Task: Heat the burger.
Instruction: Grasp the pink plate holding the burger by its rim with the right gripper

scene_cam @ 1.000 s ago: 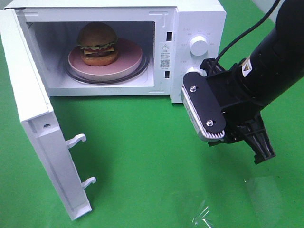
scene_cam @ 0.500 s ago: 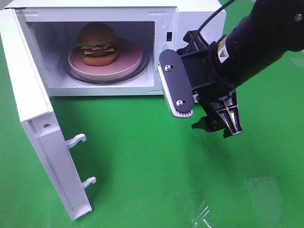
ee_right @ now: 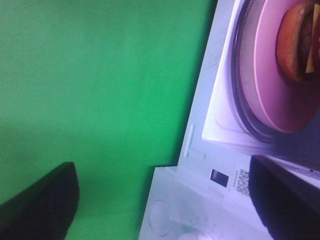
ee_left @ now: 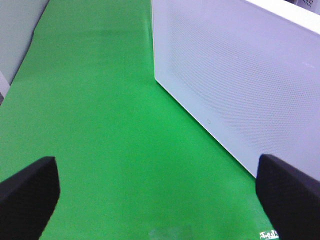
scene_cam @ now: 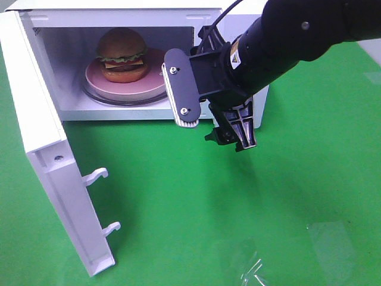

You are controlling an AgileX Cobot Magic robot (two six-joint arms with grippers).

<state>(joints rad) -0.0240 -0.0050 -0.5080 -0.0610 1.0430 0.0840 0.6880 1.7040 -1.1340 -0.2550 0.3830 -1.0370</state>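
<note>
While the right hand and left hand gape, the glossy domed burger tops a round pink plate.

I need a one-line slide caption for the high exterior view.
Burger on a pink plate inside the open-doored microwave; the right gripper, jaws open, hovers in front of it.

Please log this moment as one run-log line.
burger: on pink plate in microwave | door: open | right claw: open, empty | left claw: open, empty

White microwave on green tabletop
</note>
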